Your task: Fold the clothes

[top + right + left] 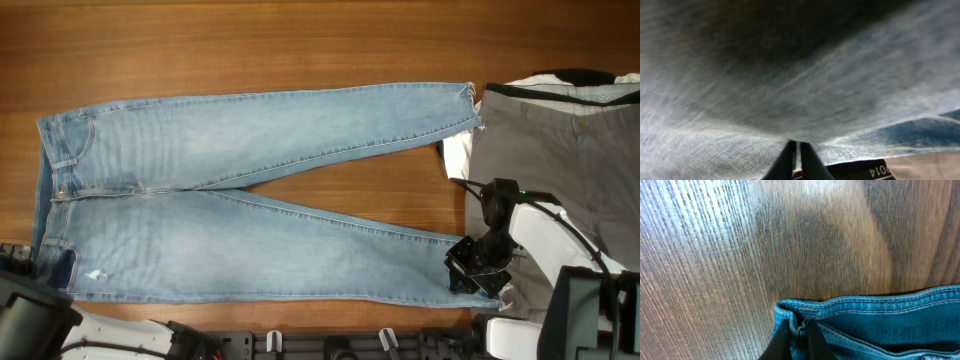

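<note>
The light-blue jeans (pixel 200 140) lie spread flat on the wooden table (pixel 250 40), with the waistband at the left and the legs running right. The left gripper (pixel 799 329) is closed on the waistband edge. The right gripper (pixel 478 265) sits at the near leg's hem, jaws nearly together, pinching denim. Grey trousers (pixel 570 170) lie at the right, over a white garment (pixel 456 155).

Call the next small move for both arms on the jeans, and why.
Probably pull the near leg straight and flat on the table, then let go. The left gripper is pinched on the waistband corner, the right gripper on the near leg's hem end, and the jeans lie flat with legs splayed apart.
</note>
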Controlling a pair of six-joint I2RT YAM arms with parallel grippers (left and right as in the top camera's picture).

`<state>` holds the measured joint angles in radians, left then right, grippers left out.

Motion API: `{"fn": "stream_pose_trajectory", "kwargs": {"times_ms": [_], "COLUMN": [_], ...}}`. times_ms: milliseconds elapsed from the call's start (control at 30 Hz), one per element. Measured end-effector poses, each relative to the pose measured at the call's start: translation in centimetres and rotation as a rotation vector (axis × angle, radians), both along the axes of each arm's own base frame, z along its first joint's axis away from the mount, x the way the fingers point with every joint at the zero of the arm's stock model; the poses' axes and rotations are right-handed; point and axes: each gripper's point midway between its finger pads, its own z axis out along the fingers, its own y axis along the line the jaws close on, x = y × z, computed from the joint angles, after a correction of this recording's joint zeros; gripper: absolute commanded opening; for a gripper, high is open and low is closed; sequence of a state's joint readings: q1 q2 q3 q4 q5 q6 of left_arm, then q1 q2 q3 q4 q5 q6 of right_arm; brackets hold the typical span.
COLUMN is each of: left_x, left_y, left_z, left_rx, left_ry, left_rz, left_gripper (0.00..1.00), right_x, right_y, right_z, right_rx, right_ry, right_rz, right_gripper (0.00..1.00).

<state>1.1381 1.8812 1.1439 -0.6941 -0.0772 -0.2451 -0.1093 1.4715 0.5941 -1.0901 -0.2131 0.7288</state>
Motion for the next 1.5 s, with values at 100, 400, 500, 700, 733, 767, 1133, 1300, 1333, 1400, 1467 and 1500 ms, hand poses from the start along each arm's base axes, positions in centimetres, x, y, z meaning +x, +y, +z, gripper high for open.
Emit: {"fn": "stream_pose_trajectory", "kwargs": {"times_ms": [100, 400, 500, 700, 733, 767, 1133, 1300, 1333, 1400, 1467, 1500], "left_x": [0.1, 0.6, 0.7, 0.6, 0.6, 0.6, 0.7, 1.2, 1.2, 1.5, 2.0, 2.4], "left_y": [0.0, -0.3, -0.6, -1.1, -1.2, -1.2, -1.2, -1.3, -1.3, -1.3, -1.2, -1.2], "left_z": [0.1, 1.1, 1.4, 1.4, 1.4, 1.4, 1.4, 1.4, 1.4, 1.4, 1.5, 1.6], "left_rx": [-0.006, -0.043, -0.052, -0.077, -0.079, -0.08, -0.082, -0.089, -0.09, -0.09, -0.088, -0.091], "left_ry": [-0.005, -0.042, -0.047, -0.048, -0.047, -0.047, -0.055, -0.082, -0.086, -0.098, -0.126, -0.149], "left_rz": [0.0, 0.0, 0.0, -0.001, -0.001, -0.001, -0.001, -0.004, -0.004, -0.006, -0.01, -0.013], "left_gripper": [0.04, 0.04, 0.04, 0.04, 0.04, 0.04, 0.07, 0.1, 0.11, 0.14, 0.15, 0.15], "right_x": [0.8, 11.7, 12.1, 10.9, 10.3, 9.9, 20.7, 23.8, 23.3, 23.4, 24.4, 25.1], "right_y": [0.0, -0.7, 0.9, 4.4, 4.7, 5.1, 9.6, 7.6, 7.2, 6.8, 6.7, 6.7], "right_z": [1.1, 5.1, 3.6, 0.3, -0.4, -0.9, -1.0, -0.2, 0.4, 2.1, 4.8, 7.2], "right_rx": [0.014, 0.01, 0.041, 0.099, 0.101, 0.109, 0.272, 0.131, 0.119, 0.104, 0.086, 0.069], "right_ry": [-0.012, -0.435, -0.452, -0.35, -0.309, -0.272, -0.599, -0.59, -0.55, -0.54, -0.616, -0.696], "right_rz": [0.017, 0.153, 0.207, 0.281, 0.286, 0.286, 0.339, 0.427, 0.445, 0.477, 0.505, 0.513], "right_gripper": [0.04, 0.04, 0.04, 0.04, 0.04, 0.04, 0.04, 0.04, 0.05, 0.15, 0.29, 0.29]}}
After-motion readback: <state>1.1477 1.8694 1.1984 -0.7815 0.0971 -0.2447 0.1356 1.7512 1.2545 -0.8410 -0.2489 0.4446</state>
